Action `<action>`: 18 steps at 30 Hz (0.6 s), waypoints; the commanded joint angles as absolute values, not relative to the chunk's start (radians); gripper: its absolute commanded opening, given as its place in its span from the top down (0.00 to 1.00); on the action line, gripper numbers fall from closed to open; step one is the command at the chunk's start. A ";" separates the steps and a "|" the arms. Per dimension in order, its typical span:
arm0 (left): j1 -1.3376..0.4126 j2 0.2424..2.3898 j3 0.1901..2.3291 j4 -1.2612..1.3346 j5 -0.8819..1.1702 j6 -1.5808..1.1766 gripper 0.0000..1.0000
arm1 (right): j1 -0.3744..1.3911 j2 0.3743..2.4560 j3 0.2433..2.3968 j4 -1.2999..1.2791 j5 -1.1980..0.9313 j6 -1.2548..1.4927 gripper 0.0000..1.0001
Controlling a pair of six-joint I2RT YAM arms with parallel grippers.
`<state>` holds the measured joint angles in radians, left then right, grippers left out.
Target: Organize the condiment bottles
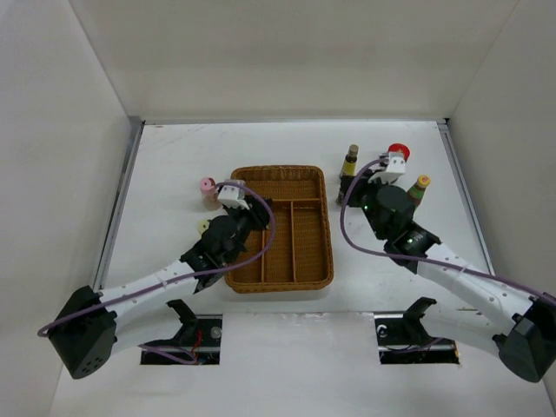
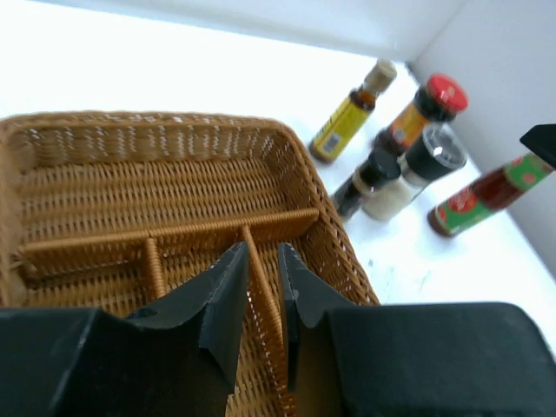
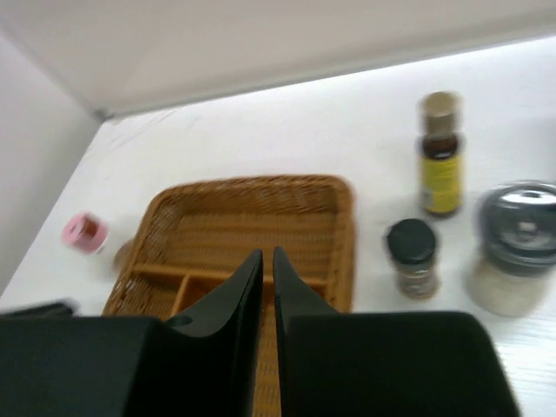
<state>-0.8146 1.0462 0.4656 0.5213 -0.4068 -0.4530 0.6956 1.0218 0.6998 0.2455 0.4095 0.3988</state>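
The brown wicker tray lies mid-table, its compartments bare. My left gripper hovers over its left part, jaws almost together and empty, above a divider in the left wrist view. My right gripper is shut and empty just right of the tray. Beside it stand a slim tan-capped bottle, a red-lidded jar and a green-red bottle. A black-capped jar and a grey-lidded jar stand there too. A pink-capped bottle and a pale-yellow-capped one stand left of the tray.
White walls close in the table on the left, back and right. The right-hand bottles stand tightly grouped near the right arm's wrist. Both arm bases sit at the near edge.
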 commanded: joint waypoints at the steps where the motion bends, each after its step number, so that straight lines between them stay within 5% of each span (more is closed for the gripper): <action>1: -0.805 0.977 0.419 0.663 -0.442 -0.456 0.79 | 0.613 1.000 0.759 0.109 0.512 0.432 0.85; 4: -0.803 0.965 0.388 0.698 -0.457 -0.462 0.72 | 0.544 1.032 0.784 0.026 0.547 0.457 0.73; 9: -0.808 0.999 0.368 0.742 -0.443 -0.477 0.64 | 0.502 1.112 0.816 -0.057 0.646 0.446 0.37; 18: -0.798 0.996 0.344 0.779 -0.443 -0.499 0.48 | 0.443 1.279 0.880 -0.064 0.597 0.451 0.15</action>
<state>-0.8051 1.0168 0.3565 0.7017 -0.4404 -0.4812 0.4648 1.2461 0.8112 -0.0647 0.5980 0.4427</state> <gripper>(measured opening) 0.519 0.843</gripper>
